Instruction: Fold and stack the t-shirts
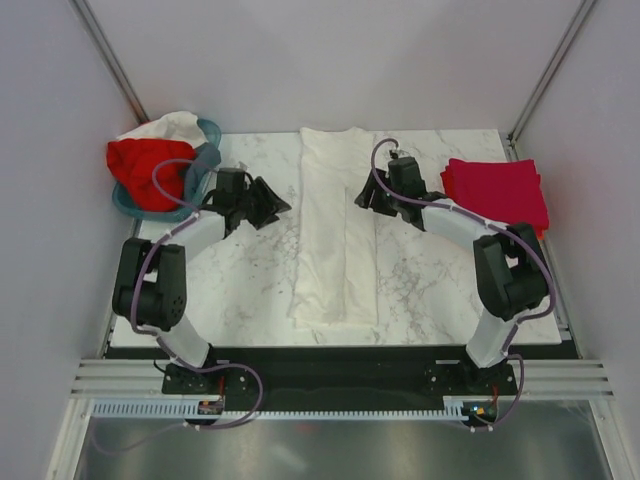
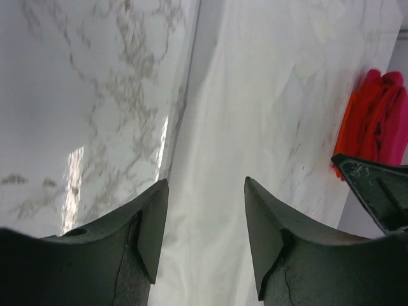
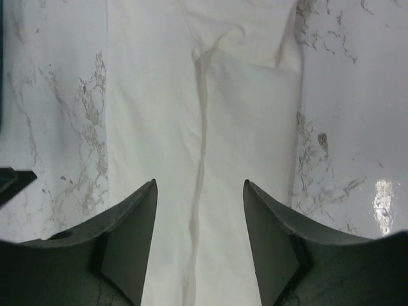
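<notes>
A white t-shirt (image 1: 335, 230), folded into a long narrow strip, lies down the middle of the marble table (image 1: 240, 280). My left gripper (image 1: 283, 207) hovers at the strip's left edge, open and holding nothing. Opposite it, at the right edge, my right gripper (image 1: 361, 199) is also open and empty. In the left wrist view the left gripper (image 2: 205, 191) frames white cloth (image 2: 255, 95). In the right wrist view the right gripper (image 3: 199, 188) sits above the fold seam of the white shirt (image 3: 242, 115). Folded red and crimson t-shirts (image 1: 497, 190) (image 2: 376, 121) are stacked at the table's right edge.
A teal basket (image 1: 211, 131) stands at the back left with a red shirt (image 1: 145, 170) and white cloth (image 1: 165, 125) in it. Grey walls enclose the table on three sides. The right gripper's dark finger (image 2: 376, 191) shows at the left wrist view's right edge.
</notes>
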You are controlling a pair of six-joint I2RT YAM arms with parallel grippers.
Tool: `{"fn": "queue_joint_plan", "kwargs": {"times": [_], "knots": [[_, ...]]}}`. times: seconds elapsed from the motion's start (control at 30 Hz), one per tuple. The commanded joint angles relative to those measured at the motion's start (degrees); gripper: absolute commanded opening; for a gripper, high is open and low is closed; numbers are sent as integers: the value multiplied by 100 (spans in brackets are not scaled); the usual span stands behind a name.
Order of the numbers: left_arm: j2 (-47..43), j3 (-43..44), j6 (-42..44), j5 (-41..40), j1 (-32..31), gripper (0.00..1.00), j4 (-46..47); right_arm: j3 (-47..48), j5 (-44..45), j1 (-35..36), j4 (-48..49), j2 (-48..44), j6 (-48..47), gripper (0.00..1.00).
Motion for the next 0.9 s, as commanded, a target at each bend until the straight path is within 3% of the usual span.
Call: {"fn": "queue_joint_plan", "kwargs": {"times": [0.0,0.13,0.43,0.87], "knots": [[-709,-1044,110,-49,-307,58,257,-882,476,144,40,-733,-22,62],[-1641,-2352,128,-50,-545,57,248,-1790,469,399,-66,-1561,-40,60],[-3513,-4059,-117,-128,-1318,56,-103,-3635,188,926,-585,-3258,258,56],[-3260,-4351,-425,-199,-1986,53,-341,-4700,-498,1568,-796,-3892,865,53]]}}
